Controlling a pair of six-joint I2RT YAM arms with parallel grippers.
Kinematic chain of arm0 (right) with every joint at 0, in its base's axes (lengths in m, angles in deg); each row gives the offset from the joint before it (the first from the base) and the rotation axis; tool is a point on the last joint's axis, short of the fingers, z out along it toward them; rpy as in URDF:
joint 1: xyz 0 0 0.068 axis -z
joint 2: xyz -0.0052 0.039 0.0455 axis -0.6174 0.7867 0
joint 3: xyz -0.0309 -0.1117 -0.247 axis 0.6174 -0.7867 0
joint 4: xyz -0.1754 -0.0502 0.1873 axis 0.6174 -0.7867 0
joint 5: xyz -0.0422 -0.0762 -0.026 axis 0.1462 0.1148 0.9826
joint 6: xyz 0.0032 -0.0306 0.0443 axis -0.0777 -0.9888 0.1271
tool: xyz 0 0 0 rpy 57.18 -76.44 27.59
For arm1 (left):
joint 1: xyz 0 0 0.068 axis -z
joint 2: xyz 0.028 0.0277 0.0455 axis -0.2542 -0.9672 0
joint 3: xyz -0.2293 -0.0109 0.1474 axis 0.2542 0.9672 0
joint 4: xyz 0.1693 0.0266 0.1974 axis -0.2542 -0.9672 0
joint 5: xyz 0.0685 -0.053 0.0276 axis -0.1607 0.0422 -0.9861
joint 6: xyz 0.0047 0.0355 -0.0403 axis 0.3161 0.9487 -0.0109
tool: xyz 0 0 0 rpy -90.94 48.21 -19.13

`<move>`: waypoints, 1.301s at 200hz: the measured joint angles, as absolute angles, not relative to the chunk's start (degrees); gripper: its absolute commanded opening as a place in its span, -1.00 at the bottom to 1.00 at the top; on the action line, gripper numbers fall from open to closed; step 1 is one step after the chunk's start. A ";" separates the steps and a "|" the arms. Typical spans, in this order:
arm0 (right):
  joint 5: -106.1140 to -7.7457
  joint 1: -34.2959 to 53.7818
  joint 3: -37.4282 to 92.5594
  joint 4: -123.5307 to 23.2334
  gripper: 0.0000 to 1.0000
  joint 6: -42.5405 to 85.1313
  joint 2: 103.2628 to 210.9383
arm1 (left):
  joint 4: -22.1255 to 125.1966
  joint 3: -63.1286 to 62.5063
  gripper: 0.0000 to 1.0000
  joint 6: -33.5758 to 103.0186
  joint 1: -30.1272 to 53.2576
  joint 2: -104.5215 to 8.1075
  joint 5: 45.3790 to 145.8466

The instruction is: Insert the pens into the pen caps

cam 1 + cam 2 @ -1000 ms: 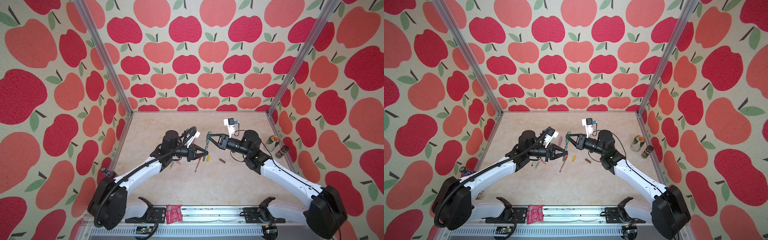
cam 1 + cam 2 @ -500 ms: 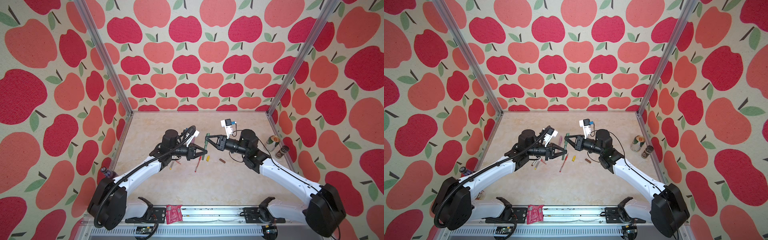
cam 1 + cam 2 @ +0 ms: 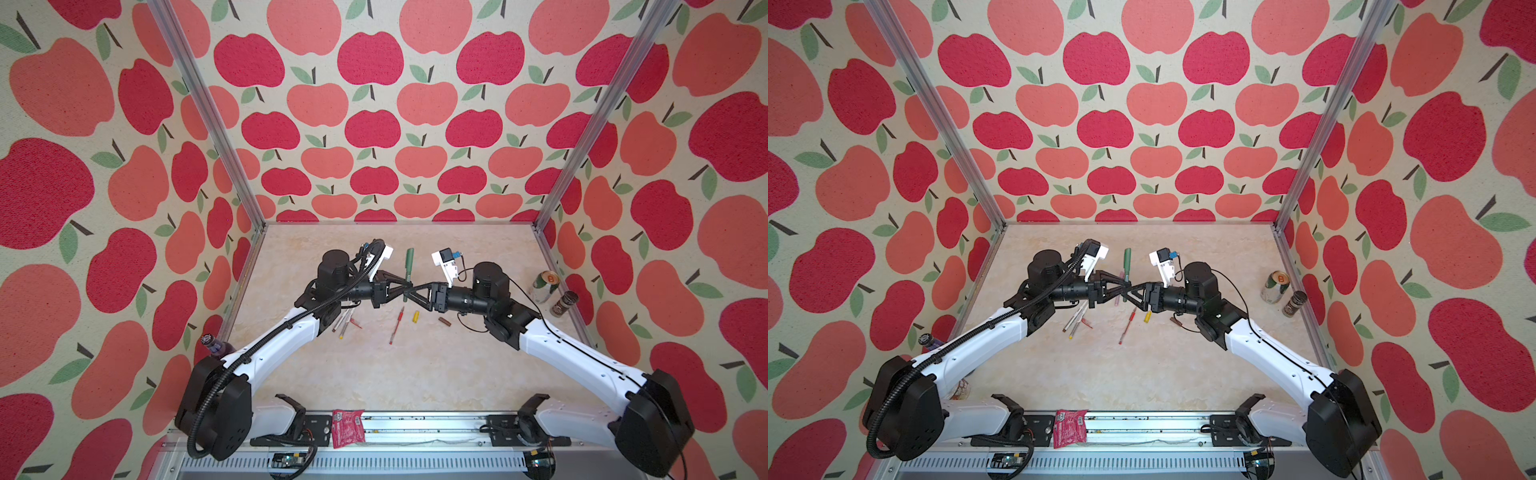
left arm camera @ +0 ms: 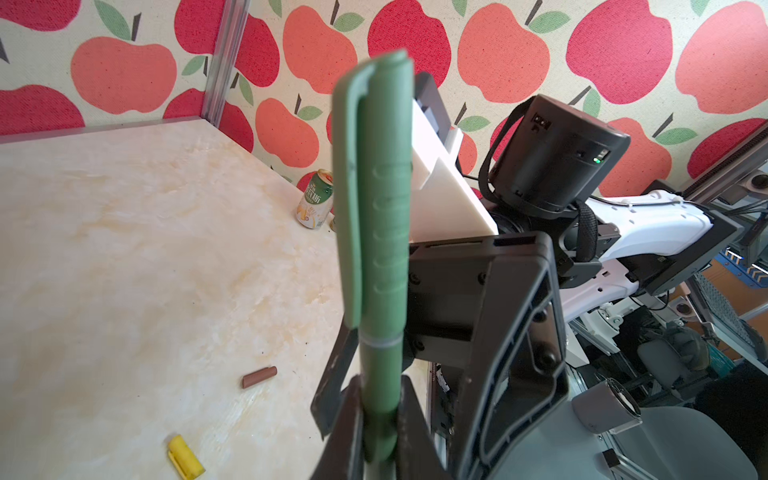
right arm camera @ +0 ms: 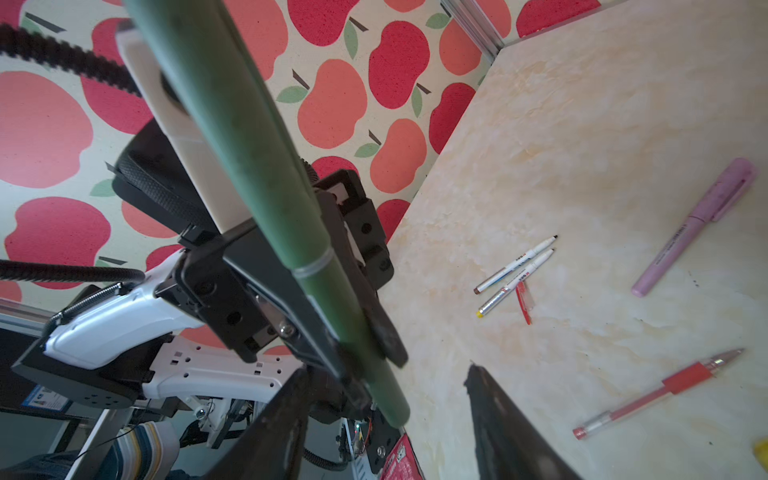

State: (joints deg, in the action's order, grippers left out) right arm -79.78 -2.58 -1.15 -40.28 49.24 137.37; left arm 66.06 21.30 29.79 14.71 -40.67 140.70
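Counting five pens (image 3: 397,326), three loose caps (image 4: 259,377)

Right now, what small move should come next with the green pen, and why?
Probably draw the right end effector back from the green pen. Its jaws stand apart, the green cap looks seated on the pen, and the left end effector is shut on the barrel, so the right one seems finished here.
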 measured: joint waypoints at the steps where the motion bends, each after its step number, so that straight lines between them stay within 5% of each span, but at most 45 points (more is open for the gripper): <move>1: -79.76 -2.52 -1.04 -40.58 0.38 49.18 137.24 | 65.99 21.30 -0.94 29.81 14.71 -40.67 140.70; 90: -79.52 -0.86 8.03 -49.13 0.42 43.28 136.91 | 55.46 24.18 -0.93 35.82 17.59 -38.31 138.49; 128: -79.19 -0.86 10.67 -51.21 0.09 41.33 140.50 | 52.00 24.12 -0.94 38.07 18.71 -38.09 137.68; 196: -76.92 -1.86 11.20 -55.29 -0.86 37.88 141.70 | 51.65 24.03 -0.94 38.40 18.75 -37.68 135.98; 260: -75.83 -1.99 12.73 -55.05 -1.00 36.72 141.79 | 48.86 20.77 -0.94 38.22 18.25 -37.79 135.74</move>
State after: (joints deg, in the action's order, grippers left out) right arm -75.83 -1.99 12.73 -55.05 36.72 141.79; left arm 48.86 20.77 38.22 18.25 -37.79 135.74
